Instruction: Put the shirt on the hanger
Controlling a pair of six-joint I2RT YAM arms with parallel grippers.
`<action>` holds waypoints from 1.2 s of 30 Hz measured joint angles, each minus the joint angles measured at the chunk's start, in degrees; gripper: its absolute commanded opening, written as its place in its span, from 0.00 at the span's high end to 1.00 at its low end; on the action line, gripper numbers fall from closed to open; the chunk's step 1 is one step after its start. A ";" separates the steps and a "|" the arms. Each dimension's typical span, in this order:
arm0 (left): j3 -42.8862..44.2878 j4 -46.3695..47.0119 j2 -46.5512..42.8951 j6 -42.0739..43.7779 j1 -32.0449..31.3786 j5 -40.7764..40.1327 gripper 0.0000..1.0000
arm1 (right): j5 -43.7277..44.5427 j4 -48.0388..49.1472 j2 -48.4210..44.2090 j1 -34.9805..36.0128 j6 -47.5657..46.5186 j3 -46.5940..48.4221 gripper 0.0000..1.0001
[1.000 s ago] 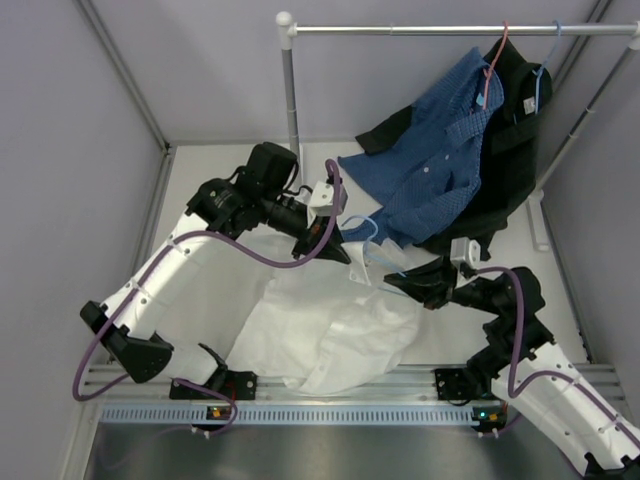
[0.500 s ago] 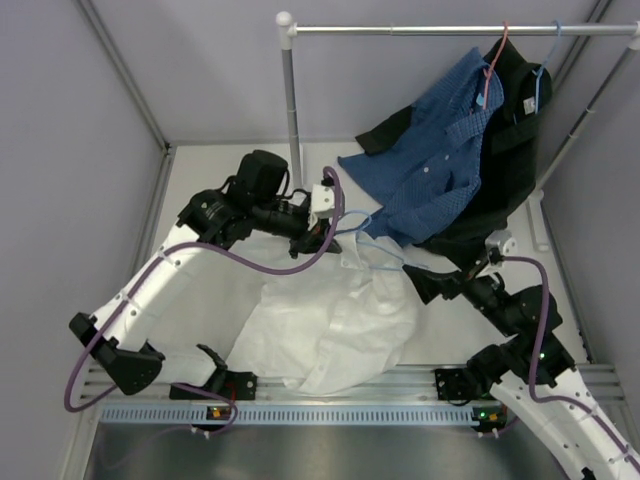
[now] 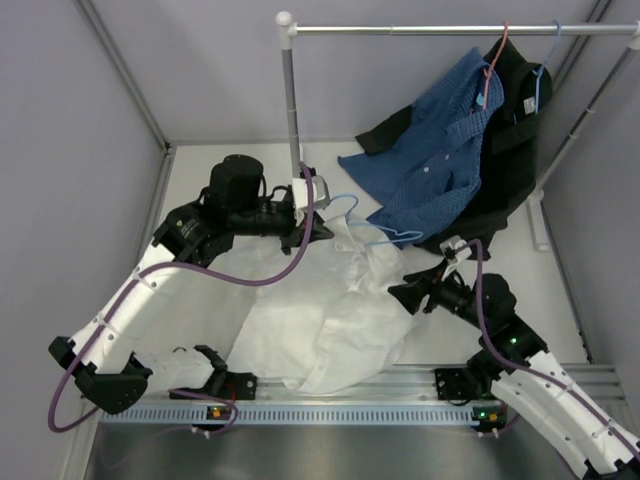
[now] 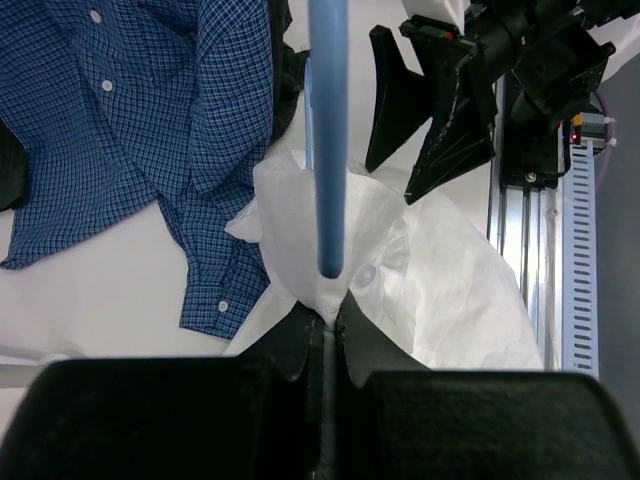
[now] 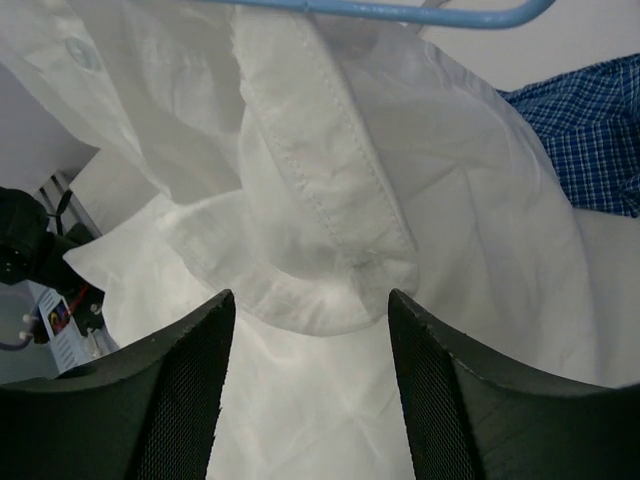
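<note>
Step in hand: threading the large plain white collared cloth shirt onto the thin light-blue wire hanger; by the look of it, only partly done.
Left gripper: clamped tight, pinching only a fold of white cloth; holding it up off the table.
Right gripper: fingers parted around halfway, gripping nothing; white collar band and a cuff-like fold lying right in front of the gap.
Shirt position: mostly heaped on the table between the two arms, upper part drawn up toward the hanger's lower bar, collar area draped just under the blue wire in the right wrist view.
Hanger position: raised near the rail post, just beside the hanging blue checked shirt, hook clear of the rail.
Next move, as judged: right gripper in on the loose collar or shoulder fold, closing on it, then pulling it over the free hanger arm.
Caution: blue checked hem close by; easy to snag.
</note>
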 measured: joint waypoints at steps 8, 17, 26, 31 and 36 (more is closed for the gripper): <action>-0.02 0.57 0.00 -1.22 0.00 -0.44 1.00 | 1.70 6.82 9.79 0.00 -1.64 -0.44 0.26; -0.81 1.33 -0.55 -1.25 0.00 0.52 1.00 | 2.91 11.91 9.22 -0.74 -1.70 -1.62 0.41; -0.81 2.03 -0.66 -1.97 0.00 0.09 1.00 | -2.10 16.28 7.89 -1.22 -1.03 -3.87 0.90; -1.73 3.54 -1.09 -2.89 0.00 -2.73 1.00 | 2.08 14.23 2.75 -1.33 -1.18 -4.15 1.00; -3.61 4.46 -2.51 -2.89 -0.02 -3.28 1.00 | 10.23 5.97 4.37 -1.53 -1.53 -0.50 1.00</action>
